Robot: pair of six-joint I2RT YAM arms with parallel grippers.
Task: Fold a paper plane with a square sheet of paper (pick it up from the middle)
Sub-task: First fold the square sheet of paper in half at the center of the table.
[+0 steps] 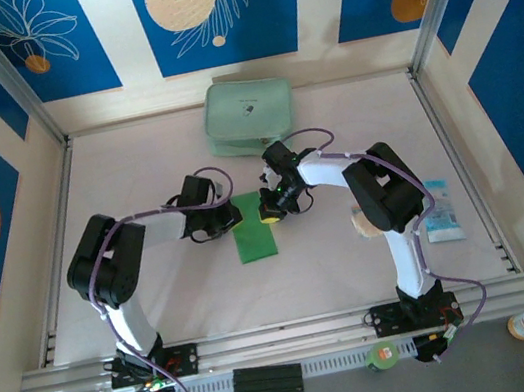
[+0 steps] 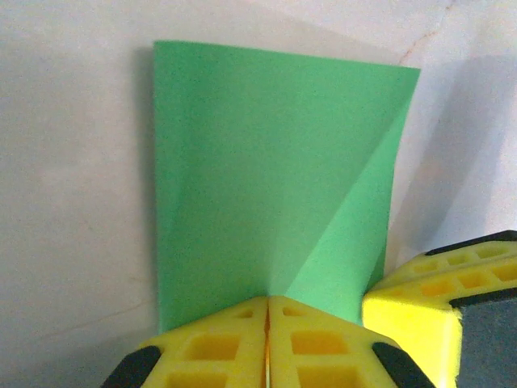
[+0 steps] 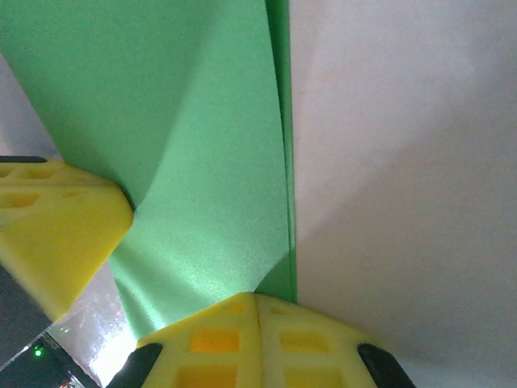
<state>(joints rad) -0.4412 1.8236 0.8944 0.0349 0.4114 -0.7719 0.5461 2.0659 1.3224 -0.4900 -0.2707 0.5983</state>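
Two pinches going: left gripper and right gripper are both clamping, prob. on the far end of the square sheet of paper, lying mid-table, long axis running near-far, neither arm nearer.

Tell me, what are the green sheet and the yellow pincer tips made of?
The green sheet looks like thin matte paper: it shows a sharp crease and bends softly. The left pincer's yellow fingertips look like hard plastic, perhaps printed: smooth, with square hollows.
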